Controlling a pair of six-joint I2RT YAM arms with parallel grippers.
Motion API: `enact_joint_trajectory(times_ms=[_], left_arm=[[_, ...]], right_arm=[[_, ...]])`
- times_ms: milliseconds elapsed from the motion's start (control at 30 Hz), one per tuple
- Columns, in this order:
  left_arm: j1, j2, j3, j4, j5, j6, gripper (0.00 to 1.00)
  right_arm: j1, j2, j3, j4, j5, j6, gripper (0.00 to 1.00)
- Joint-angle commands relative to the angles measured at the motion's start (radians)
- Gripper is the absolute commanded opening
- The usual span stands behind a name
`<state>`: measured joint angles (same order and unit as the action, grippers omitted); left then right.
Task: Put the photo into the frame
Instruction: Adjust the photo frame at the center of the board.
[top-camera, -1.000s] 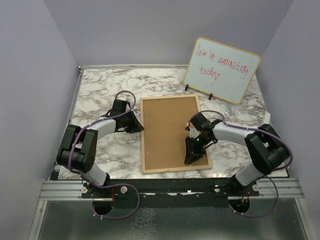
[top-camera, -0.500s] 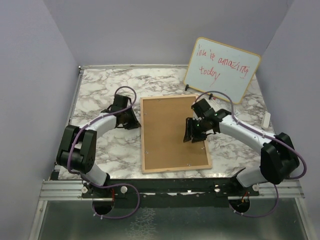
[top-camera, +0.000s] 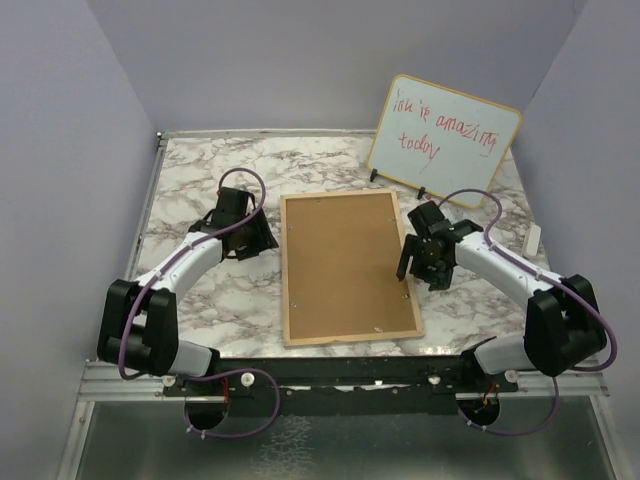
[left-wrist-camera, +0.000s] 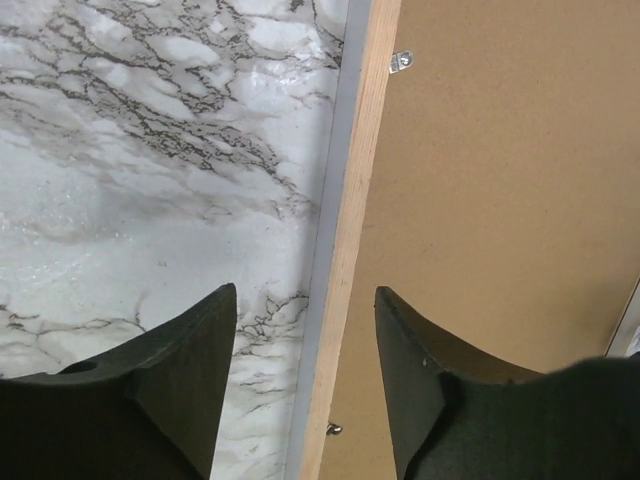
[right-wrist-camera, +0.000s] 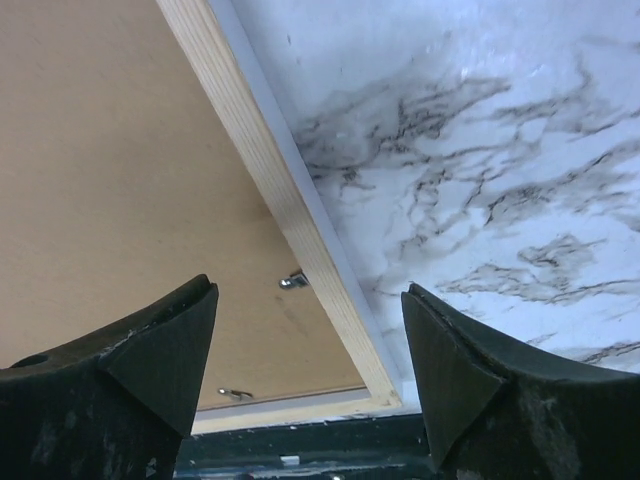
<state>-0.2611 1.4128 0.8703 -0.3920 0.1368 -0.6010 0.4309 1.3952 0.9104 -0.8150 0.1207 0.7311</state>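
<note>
The frame (top-camera: 284, 270) lies face down mid-table, its light wood rails around a plain brown backing board (top-camera: 345, 265). The photo is hidden from every view. My left gripper (top-camera: 266, 242) stands open beside the left rail; in the left wrist view its fingers (left-wrist-camera: 305, 295) straddle that rail (left-wrist-camera: 355, 220) without touching it. My right gripper (top-camera: 405, 265) hangs open over the right rail; in the right wrist view the gripper (right-wrist-camera: 310, 288) spans the rail (right-wrist-camera: 270, 170) near the frame's front right corner, holding nothing.
A wood-rimmed whiteboard (top-camera: 445, 140) with red writing leans at the back right. A small white object (top-camera: 533, 238) lies by the right wall. Small metal clips (left-wrist-camera: 403, 62) (right-wrist-camera: 293, 281) sit on the board's edges. Purple walls close three sides.
My right gripper has moved from over the backing board out to the right rail and opened wide. My left gripper has opened at the left rail.
</note>
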Motion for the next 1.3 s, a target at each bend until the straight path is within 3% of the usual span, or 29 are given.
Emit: enact_joint_trajectory(times_ms=[0,100,300,633,867,1267], left_arm=[[0.002,-0.054,-0.035,-0.045,-0.029,-0.004,0.62],[0.003,-0.064,-0.023,-0.07,-0.023,0.002,0.68],[0.003,-0.056,0.098,-0.153,-0.022,0.049,0.72],[0.003,-0.113,0.049,-0.177,-0.043,0.0,0.74],[0.003,-0.14,0.02,-0.232,-0.124,-0.085,0.74],[0.009,-0.213,-0.08,-0.313,-0.275,-0.283,0.74]], right_arm=[[0.0,0.019,-0.056,0.032,-0.128,-0.015,0.8],[0.0,0.049,-0.069,0.07,-0.262,-0.07,0.82],[0.0,0.074,-0.096,0.122,-0.388,-0.106,0.83],[0.01,0.094,-0.125,0.334,-0.628,-0.064,0.83],[0.071,0.229,-0.062,0.559,-0.7,0.041,0.82],[0.238,0.505,0.228,0.748,-0.696,0.117,0.8]])
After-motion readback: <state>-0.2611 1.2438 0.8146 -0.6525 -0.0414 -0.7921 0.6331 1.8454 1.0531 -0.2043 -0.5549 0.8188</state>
